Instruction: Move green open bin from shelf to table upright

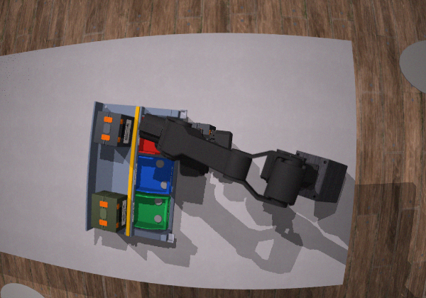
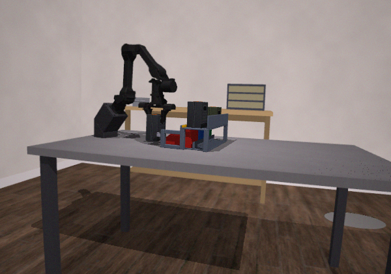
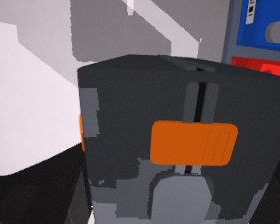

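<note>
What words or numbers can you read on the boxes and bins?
None can be read.
Dark box on the shelf top: a white label on its side, print too small to read.
Olive box on the shelf top: the same kind of label, also blurred.
Dark box in the hand: orange patches, no letters showing.
Green bin, blue bin, red bin: no writing visible.

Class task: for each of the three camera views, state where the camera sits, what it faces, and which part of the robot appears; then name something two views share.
Top: overhead, looking straight down on the table, the shelf and the green bin; the whole arm shows.
Exterior: beside the table, low, facing across it; arm and pincer show.
Wrist: on the arm, looking down at the dark case in the pincer; hardly any robot shows.
Shared: the blue bin appears in top and wrist.
</note>
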Tool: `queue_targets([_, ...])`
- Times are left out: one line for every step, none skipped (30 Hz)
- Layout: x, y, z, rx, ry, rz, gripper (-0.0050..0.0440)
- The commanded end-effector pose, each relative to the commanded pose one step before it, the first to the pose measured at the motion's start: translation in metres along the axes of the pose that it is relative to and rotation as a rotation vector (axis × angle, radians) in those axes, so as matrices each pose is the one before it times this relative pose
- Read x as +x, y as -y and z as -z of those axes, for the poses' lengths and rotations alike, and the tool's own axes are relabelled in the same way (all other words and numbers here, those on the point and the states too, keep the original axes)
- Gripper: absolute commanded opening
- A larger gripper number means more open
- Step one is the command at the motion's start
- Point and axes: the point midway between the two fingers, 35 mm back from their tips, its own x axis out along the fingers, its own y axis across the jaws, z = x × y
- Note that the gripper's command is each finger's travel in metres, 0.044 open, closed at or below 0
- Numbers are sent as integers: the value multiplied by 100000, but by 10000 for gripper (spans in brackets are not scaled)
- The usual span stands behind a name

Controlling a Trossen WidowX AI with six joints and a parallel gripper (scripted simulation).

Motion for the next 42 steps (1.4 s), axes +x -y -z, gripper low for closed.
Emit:
queue_targets([-1020,754,151,273,-1138,4347,0])
queue_targets([365,-248,-61,-285,499,-1513,0])
queue_targets([-88,56,14,71,-125,378,0])
queue_targets([-87,56,14,71,-125,378,0])
queue_targets([-87,56,14,71,-125,378,0])
queue_targets([-87,57,14,71,-125,378,0])
queue_targets([0,0,0,0,0,0,0])
queue_targets([0,0,0,0,0,0,0])
queue_targets([0,0,0,0,0,0,0])
queue_targets([0,0,0,0,0,0,0])
queue_targets([0,0,0,0,0,0,0])
queue_targets([0,0,0,0,0,0,0])
queue_targets([0,0,0,0,0,0,0])
queue_targets([0,0,0,0,0,0,0])
queue_targets([0,0,0,0,0,0,0])
queue_targets([0,0,0,0,0,0,0])
queue_targets([0,0,0,0,0,0,0])
queue_targets([0,0,0,0,0,0,0])
queue_targets([626,-287,-72,-286,494,-1486,0])
queue_targets([200,-1,0,72,-123,372,0])
queue_targets([200,-2,0,72,-123,372,0])
queue_targets([200,-3,0,72,-123,372,0])
queue_targets([200,-4,-1,72,-123,372,0])
queue_targets([0,0,0,0,0,0,0])
queue_targets([0,0,0,0,0,0,0])
queue_targets([0,0,0,0,0,0,0])
queue_targets([0,0,0,0,0,0,0])
queue_targets([0,0,0,0,0,0,0])
queue_targets([0,0,0,0,0,0,0])
queue_targets([0,0,0,0,0,0,0])
queue_targets([0,0,0,0,0,0,0])
queue_targets([0,0,0,0,0,0,0])
queue_targets([0,0,0,0,0,0,0])
queue_targets([0,0,0,0,0,0,0])
queue_targets([0,0,0,0,0,0,0])
queue_targets([174,-9,-23,-338,193,-38,0])
queue_targets([200,-4,5,86,-45,4,0])
queue_targets([200,-4,5,86,-45,4,0])
queue_targets([200,-4,5,86,-45,4,0])
queue_targets([200,-4,5,86,-45,4,0])
queue_targets([0,0,0,0,0,0,0])
queue_targets([0,0,0,0,0,0,0])
